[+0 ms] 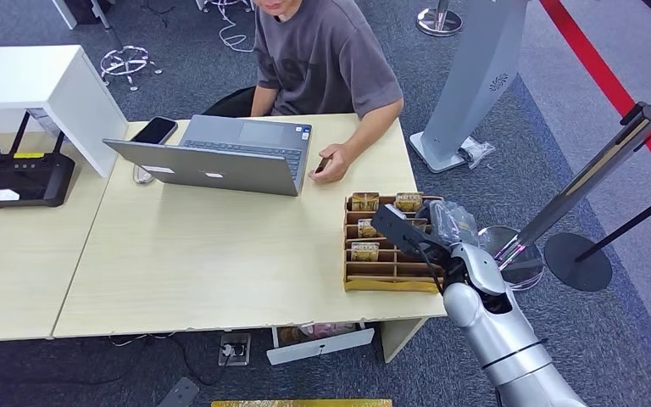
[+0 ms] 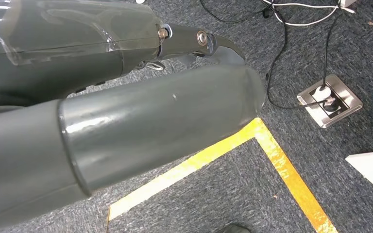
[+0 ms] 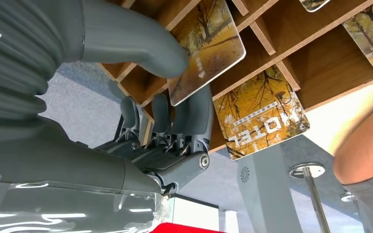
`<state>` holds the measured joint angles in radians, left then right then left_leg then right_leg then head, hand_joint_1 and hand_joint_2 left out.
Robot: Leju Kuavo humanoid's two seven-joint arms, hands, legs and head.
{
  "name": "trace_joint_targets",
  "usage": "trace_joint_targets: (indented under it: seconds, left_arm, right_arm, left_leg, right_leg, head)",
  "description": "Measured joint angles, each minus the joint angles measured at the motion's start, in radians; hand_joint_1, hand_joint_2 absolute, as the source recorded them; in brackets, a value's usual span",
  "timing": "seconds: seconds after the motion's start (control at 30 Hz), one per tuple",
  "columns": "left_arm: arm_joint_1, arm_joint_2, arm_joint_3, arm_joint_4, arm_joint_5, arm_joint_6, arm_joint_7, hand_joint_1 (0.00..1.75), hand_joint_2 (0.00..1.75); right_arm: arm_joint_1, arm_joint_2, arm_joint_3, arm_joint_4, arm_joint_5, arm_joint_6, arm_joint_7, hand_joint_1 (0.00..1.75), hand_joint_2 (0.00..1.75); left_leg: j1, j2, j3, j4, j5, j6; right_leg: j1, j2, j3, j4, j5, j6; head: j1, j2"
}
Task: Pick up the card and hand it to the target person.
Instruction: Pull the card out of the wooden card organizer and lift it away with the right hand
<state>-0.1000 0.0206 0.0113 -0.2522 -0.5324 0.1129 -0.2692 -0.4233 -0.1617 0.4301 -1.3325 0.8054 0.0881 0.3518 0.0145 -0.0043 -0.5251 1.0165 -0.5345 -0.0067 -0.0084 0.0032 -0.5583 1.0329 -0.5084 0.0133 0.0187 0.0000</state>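
Note:
A wooden card rack (image 1: 381,275) stands at the table's right edge, with picture cards (image 1: 364,202) upright in its slots. My right hand (image 1: 415,233) reaches into the rack from the right. In the right wrist view, its thumb (image 3: 136,41) and fingers (image 3: 194,116) pinch one autumn-picture card (image 3: 209,43) over a slot. A second card marked HOTEL (image 3: 260,114) sits in the slot beside it. The person (image 1: 322,59) sits at the table's far side, one hand (image 1: 332,163) resting on the table and holding a small dark thing. My left hand (image 2: 126,126) hangs over the floor, holding nothing.
An open laptop (image 1: 220,157) and a phone (image 1: 154,130) lie in front of the person. A black router (image 1: 25,180) and a white box (image 1: 42,85) are at the left. A stanchion (image 1: 576,259) stands right of the table. Below my left hand are yellow tape (image 2: 272,150) and a floor socket (image 2: 329,100).

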Motion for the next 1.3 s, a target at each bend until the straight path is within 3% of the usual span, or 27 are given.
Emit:
trace_joint_targets:
  seconds: [0.47,0.7,0.93,1.3]
  left_arm:
    - [0.0,0.0,-0.021,0.0,0.01,0.008,0.002,0.0,0.0]
    - [0.0,0.001,-0.026,0.0,0.012,0.006,0.002,0.0,0.0]
    - [0.001,0.006,-0.031,0.0,0.032,0.015,0.001,0.0,0.0]
    - [0.006,0.015,-0.044,0.0,0.052,0.018,-0.003,0.0,0.0]
  right_arm:
    - [0.0,0.0,0.005,0.0,0.004,-0.001,0.005,1.35,1.75]
    - [0.001,0.0,0.007,0.0,0.004,-0.002,0.005,1.57,1.75]
    - [0.004,-0.006,-0.002,-0.026,0.0,0.004,0.02,1.55,1.75]
    - [0.004,-0.066,-0.047,-0.15,-0.023,0.035,0.065,1.61,1.75]
  left_leg:
    - [0.0,0.0,0.0,0.0,0.0,0.0]
    - [0.0,0.0,0.001,0.0,0.0,0.0]
    - [0.0,0.0,0.001,0.0,0.0,0.0]
    - [0.0,0.0,0.001,0.0,0.0,0.0]
  right_leg:
    - [0.0,0.0,0.0,0.0,0.0,0.0]
    - [0.0,0.0,0.0,0.0,0.0,0.0]
    - [0.0,0.0,0.0,0.0,0.0,0.0]
    - [0.0,0.0,0.0,0.0,0.0,0.0]
  head:
    - [0.0,0.0]
    - [0.0,0.0]
    - [0.0,0.0]
    - [0.0,0.0]
